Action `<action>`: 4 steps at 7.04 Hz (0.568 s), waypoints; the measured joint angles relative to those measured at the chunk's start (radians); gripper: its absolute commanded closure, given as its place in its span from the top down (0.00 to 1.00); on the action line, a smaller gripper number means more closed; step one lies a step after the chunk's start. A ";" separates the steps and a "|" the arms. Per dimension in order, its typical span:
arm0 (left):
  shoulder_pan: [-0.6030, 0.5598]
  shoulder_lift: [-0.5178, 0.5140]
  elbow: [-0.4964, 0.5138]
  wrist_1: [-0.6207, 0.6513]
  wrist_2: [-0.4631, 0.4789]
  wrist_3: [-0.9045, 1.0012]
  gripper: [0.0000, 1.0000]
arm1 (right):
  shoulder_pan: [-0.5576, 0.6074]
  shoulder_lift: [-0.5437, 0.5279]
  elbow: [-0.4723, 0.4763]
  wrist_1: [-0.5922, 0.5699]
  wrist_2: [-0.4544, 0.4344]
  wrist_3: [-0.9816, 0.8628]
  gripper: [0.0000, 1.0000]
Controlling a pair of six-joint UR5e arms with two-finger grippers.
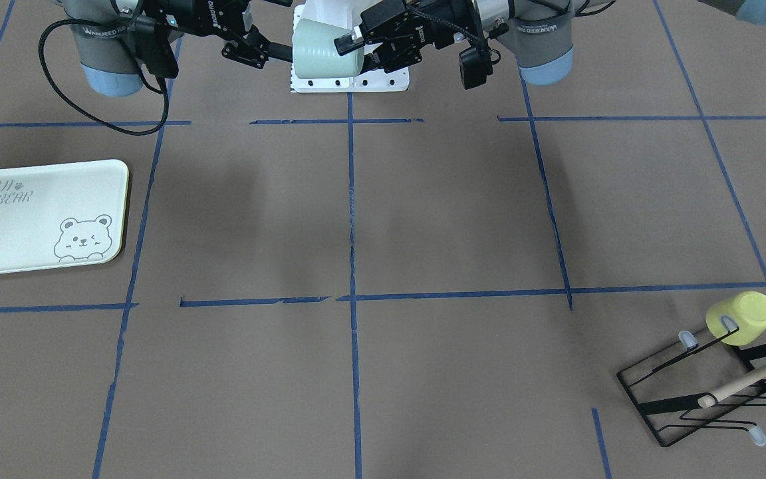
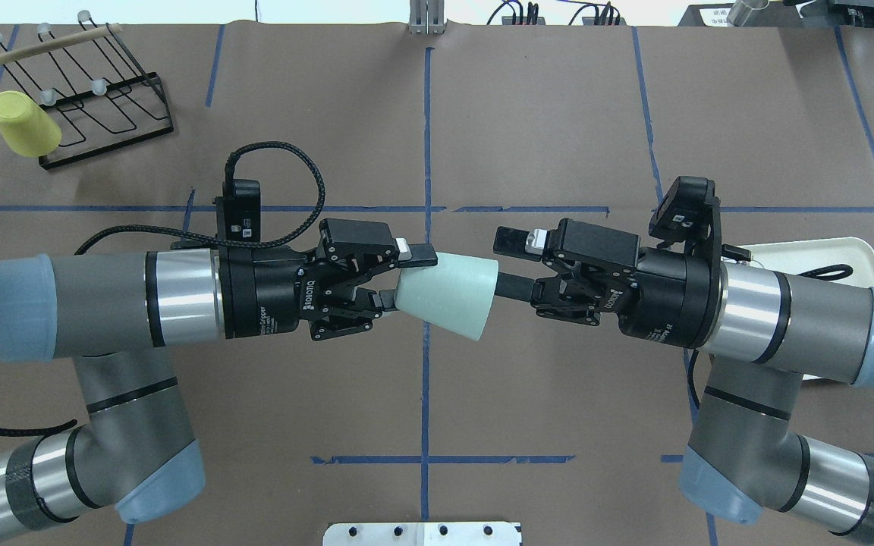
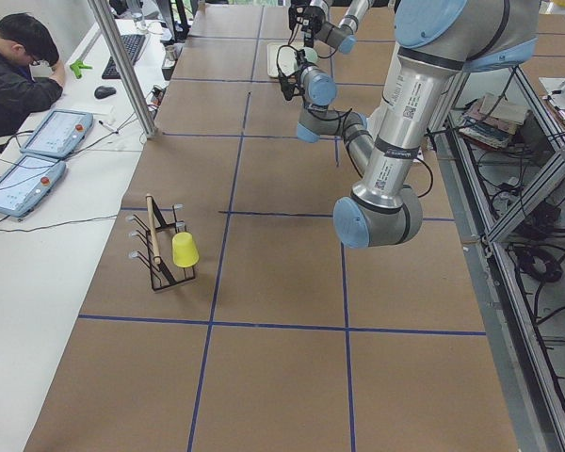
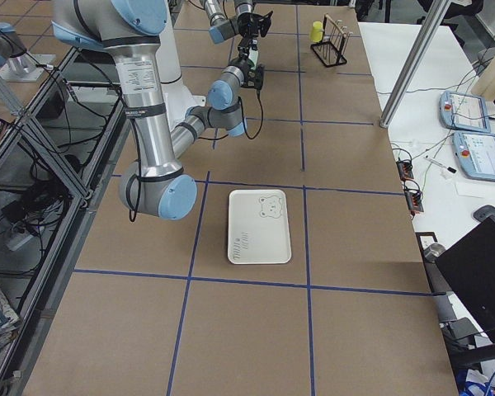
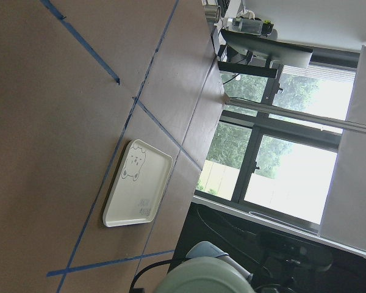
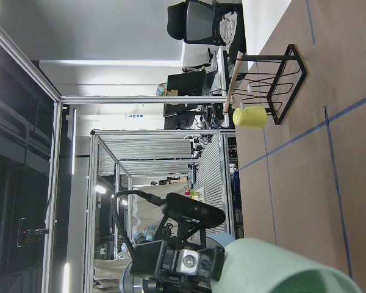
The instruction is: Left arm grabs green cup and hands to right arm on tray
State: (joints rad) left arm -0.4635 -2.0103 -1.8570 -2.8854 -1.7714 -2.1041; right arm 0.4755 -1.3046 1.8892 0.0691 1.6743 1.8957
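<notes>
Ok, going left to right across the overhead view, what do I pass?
The yellow cup → left gripper → green cup it holds → open right gripper → tray.

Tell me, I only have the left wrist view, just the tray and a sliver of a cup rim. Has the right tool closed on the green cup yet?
Observer: No. In the overhead view the right tool is open, its fingertips at the green cup's wide mouth.
Operator: Is the left one gripping it?
Observer: Yes. The left tool is shut on the cup's narrow base and holds it sideways in the air.
Operator: Anything else out there?
Observer: A yellow cup at the black wire rack, in the far corner on the left arm's side.
</notes>
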 measured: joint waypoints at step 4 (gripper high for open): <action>0.030 -0.021 0.001 0.000 0.004 0.000 0.27 | -0.001 0.002 -0.001 -0.012 0.001 0.000 0.97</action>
State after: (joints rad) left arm -0.4335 -2.0308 -1.8558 -2.8854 -1.7677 -2.1046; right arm 0.4743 -1.3027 1.8884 0.0570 1.6751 1.8955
